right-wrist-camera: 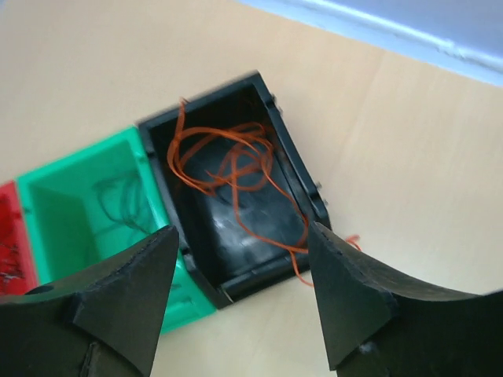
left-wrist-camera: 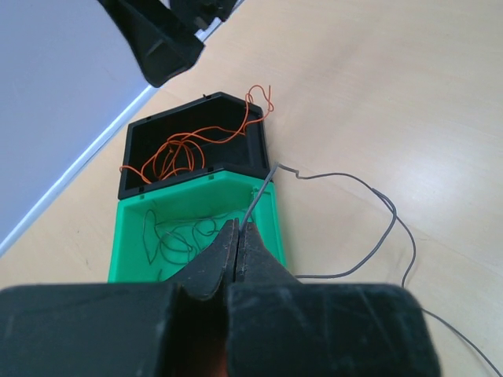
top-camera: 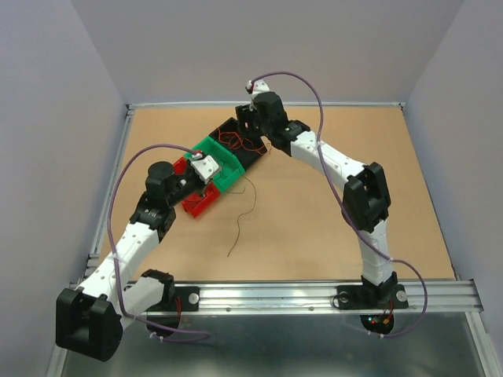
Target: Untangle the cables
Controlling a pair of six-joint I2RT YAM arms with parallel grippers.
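My left gripper (left-wrist-camera: 238, 228) is shut on a thin dark grey cable (left-wrist-camera: 260, 194) above the green bin (left-wrist-camera: 273, 228). From the jaws the cable runs over the bin's right wall and trails across the table (top-camera: 233, 239). More dark curly cable (left-wrist-camera: 177, 239) lies inside the green bin. An orange cable (right-wrist-camera: 236, 153) is coiled in the black bin (right-wrist-camera: 302, 177), with one loop hanging over the wall onto the table. My right gripper (right-wrist-camera: 240, 236) hovers open above the black bin's far end, with nothing between its fingers. It sits at the far side in the top view (top-camera: 251, 118).
A red bin (top-camera: 198, 203) adjoins the green bin (top-camera: 224, 161), and the black bin (top-camera: 250, 153) continues the diagonal row. The left gripper (top-camera: 206, 169) sits over the green and red bins. A metal rail (top-camera: 275, 297) runs along the near edge, and grey walls stand around the table.
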